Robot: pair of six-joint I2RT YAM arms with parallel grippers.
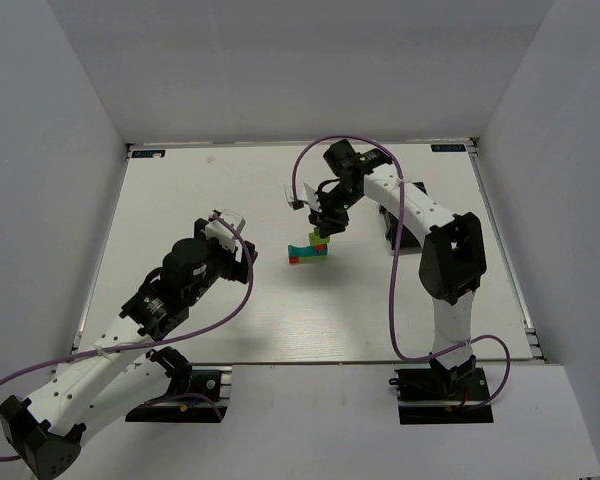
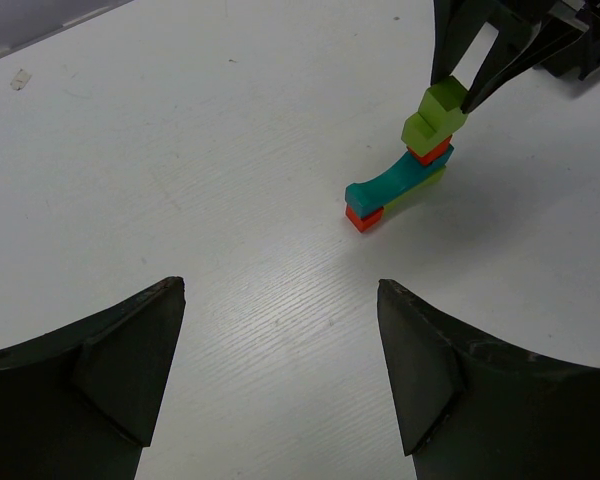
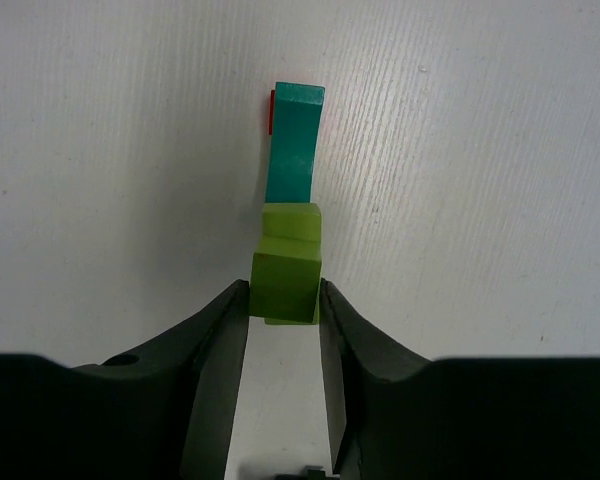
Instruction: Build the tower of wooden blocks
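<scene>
The wood block tower (image 1: 308, 252) stands mid-table. In the left wrist view a teal arch (image 2: 392, 181) rests on a red block (image 2: 363, 216) at one end and a lime piece at the other, with a second red block (image 2: 430, 152) on top. My right gripper (image 1: 323, 230) is shut on a stepped lime green block (image 3: 288, 270), which sits on that upper red block (image 2: 435, 115). The teal arch (image 3: 295, 140) shows beyond it in the right wrist view. My left gripper (image 2: 280, 330) is open and empty, well left of the tower.
White walls enclose the table (image 1: 180, 200) on the left, back and right. The right arm's base (image 1: 445, 385) and the left arm's base (image 1: 180, 385) sit at the near edge. Purple cables (image 1: 395, 300) loop beside each arm.
</scene>
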